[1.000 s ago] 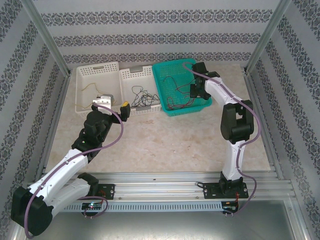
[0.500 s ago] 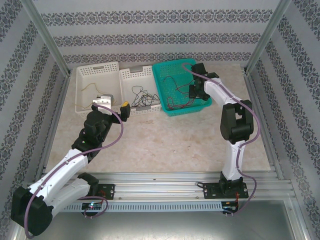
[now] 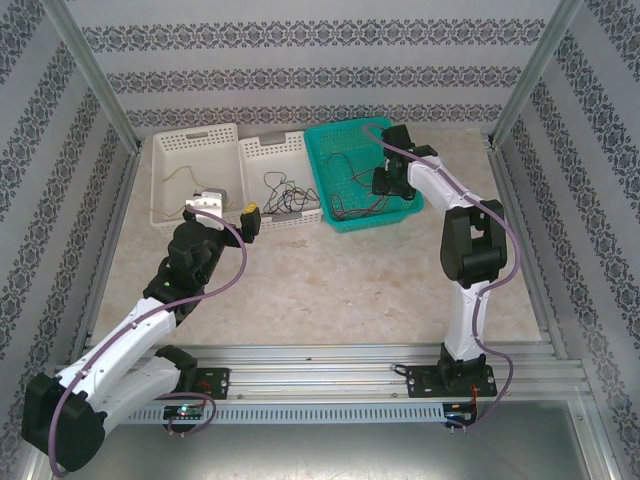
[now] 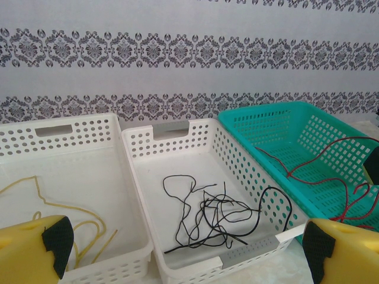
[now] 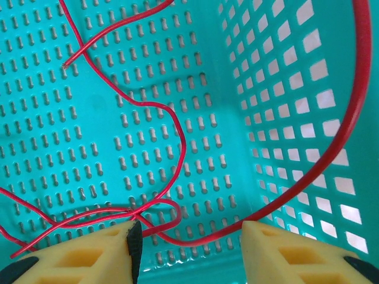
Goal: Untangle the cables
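Red cables (image 5: 177, 148) lie looped on the floor of the teal basket (image 5: 278, 106). My right gripper (image 5: 188, 236) is open low over them, and a red loop runs across the gap between its yellow fingers (image 5: 77, 257). In the top view the right gripper (image 3: 385, 181) is inside the teal basket (image 3: 330, 180) above the red cables (image 3: 352, 207). A tangle of black cables (image 4: 219, 213) lies in the middle white basket (image 4: 177, 139). A yellow cable (image 4: 89, 228) lies in the left white basket (image 4: 77, 133). My left gripper (image 4: 185, 248) hangs open in front of these baskets, holding nothing.
The three baskets stand side by side at the back of the table, near the patterned wall. One black cable loop leans against the inside of the middle basket's right wall (image 4: 284, 207). Bare beige tabletop (image 3: 330, 280) lies between the baskets and the arm bases.
The right gripper has shifted slightly left inside the teal basket. The left arm has not moved.
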You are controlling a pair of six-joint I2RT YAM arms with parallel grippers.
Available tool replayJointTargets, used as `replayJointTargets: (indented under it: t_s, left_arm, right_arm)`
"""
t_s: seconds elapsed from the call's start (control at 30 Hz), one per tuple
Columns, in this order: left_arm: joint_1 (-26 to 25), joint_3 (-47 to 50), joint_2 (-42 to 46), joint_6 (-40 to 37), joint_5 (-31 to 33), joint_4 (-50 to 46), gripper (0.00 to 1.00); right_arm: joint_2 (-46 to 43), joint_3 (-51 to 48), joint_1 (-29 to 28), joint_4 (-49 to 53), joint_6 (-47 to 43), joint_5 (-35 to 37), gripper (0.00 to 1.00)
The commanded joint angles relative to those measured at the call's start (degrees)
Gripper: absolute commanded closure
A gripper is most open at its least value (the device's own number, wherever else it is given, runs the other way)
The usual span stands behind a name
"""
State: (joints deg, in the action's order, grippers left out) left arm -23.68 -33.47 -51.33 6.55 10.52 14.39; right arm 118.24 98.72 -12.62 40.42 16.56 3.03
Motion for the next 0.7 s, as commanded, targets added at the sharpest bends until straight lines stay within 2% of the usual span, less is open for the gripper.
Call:
replayJointTargets:
  t_s: [0.0,0.37,0.67]
  left_arm:
    - [-0.9,-0.16,0.09,-1.01,-0.85,1.7,0.0]
    - [-0.88,-0.19,0.0,-1.09,-0.47,1.6,0.0]
    - [-1.11,-0.1,-0.16,-1.45,0.11,1.52,0.0]
  right_arm:
    - [-2.7,-0.17,-0.45,0.44,0.12,1.63,0.52]
    - [-19.08,-12.38,-1.12,-11.6,-0.3,6.28,0.46]
    - [-36.56,-26.09,-1.43,-21.79,1.85,4.79,0.27]
